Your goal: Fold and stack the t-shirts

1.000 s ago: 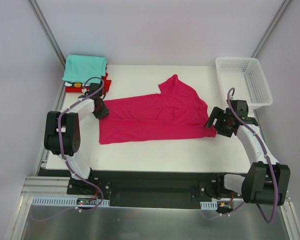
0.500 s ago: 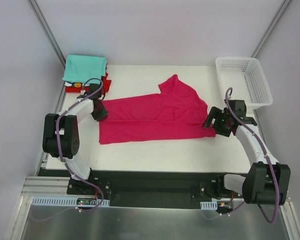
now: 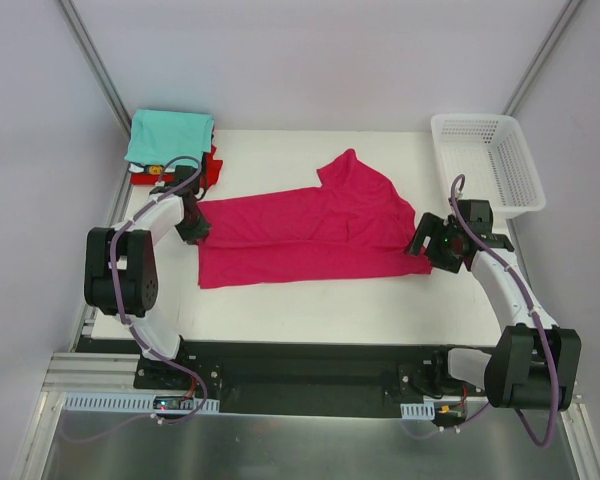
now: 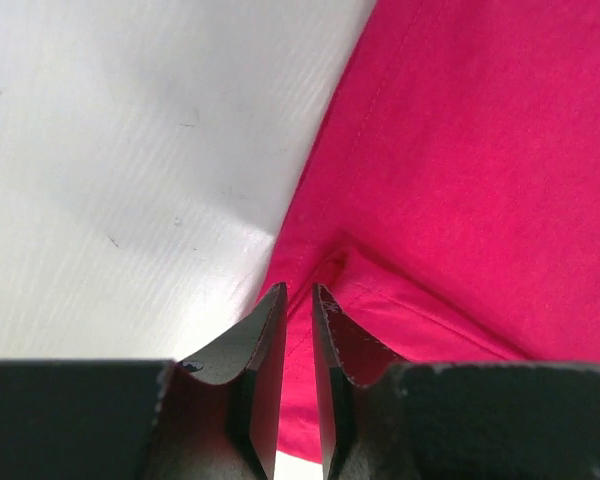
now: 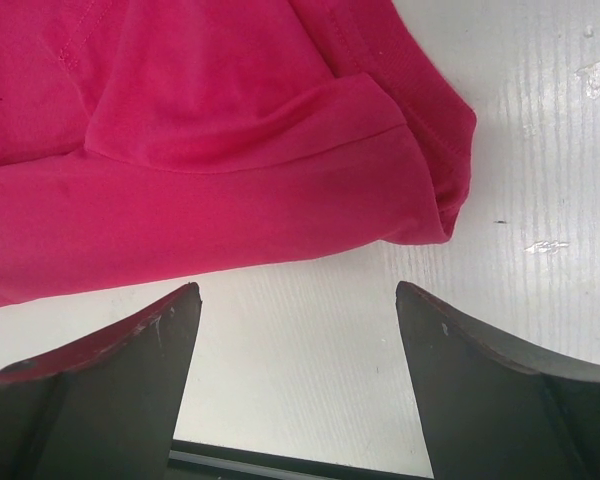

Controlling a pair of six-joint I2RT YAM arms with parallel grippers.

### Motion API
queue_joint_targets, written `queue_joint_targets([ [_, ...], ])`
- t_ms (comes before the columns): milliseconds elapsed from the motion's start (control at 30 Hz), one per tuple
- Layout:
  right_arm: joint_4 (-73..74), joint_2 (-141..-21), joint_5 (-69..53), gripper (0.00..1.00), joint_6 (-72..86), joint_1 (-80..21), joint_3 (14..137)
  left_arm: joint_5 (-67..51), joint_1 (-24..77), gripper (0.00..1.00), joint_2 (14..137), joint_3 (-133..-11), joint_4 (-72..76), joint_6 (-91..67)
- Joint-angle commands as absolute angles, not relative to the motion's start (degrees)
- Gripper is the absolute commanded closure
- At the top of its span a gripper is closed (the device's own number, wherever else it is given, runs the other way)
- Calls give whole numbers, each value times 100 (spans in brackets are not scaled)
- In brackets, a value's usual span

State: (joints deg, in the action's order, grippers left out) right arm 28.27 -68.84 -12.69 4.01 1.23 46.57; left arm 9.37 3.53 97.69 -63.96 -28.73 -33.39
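Where containers are concerned, one white mesh basket stands beyond the right end effector, off to its right; only its own mesh shows inside.

Left end effector: in the wrist view the left end effector is closed down to a narrow slit, and the hem of the magenta t-shirt puckers at its tips. Finding: holding nothing.

Right end effector: spread wide, gripping nothing. The rolled corner of the magenta t-shirt lies just ahead of its tips, apart from both fingers.

The magenta t-shirt lies spread between the two end effectors, one part rising to a point on the far side. Just beyond the left end effector sits a folded stack, the teal t-shirt on top and the red t-shirt under it.

The white tabletop carries all items; faint scuffs show on the tabletop in the left wrist view. Pale walls and metal frame posts enclose the cell.
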Motion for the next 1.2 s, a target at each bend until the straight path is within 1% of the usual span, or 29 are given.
queue_joint_targets([
  [0,2698,-6732,-1380,17,404,97,4614,1151,229,84,9501,-6680,-3208,-3208],
  [200,2663,-6706,-1468,18,431,88,4553,1037,220,84,9562,-6776,-3269,-3225],
  [333,2681,-6671,-1503,17,378,88,4517,783,220,79,9545,-6662,-3121,-3252],
  [367,2689,-6688,-1512,17,361,88,4526,608,220,77,9571,-6653,-3051,-3217],
  [400,2707,-6688,-1529,17,360,88,4509,528,228,68,9641,-6671,-3032,-3208],
  [467,2690,-6680,-1547,17,360,88,4500,335,228,61,9694,-6688,-2980,-3208],
  [500,2689,-6671,-1547,17,369,79,4500,151,220,56,9747,-6706,-2919,-3225],
  [633,2689,-6680,-1573,17,369,70,4500,-219,228,49,9879,-6802,-2664,-3296],
  [767,2724,-6653,-1573,17,352,53,4491,-553,202,49,9949,-6829,-2374,-3462],
  [967,2742,-6592,-1617,17,316,53,4465,-642,185,58,10133,-6803,-2136,-3568],
  [1167,2760,-6574,-1591,17,325,44,4465,-720,176,59,10204,-6645,-2021,-3604],
])
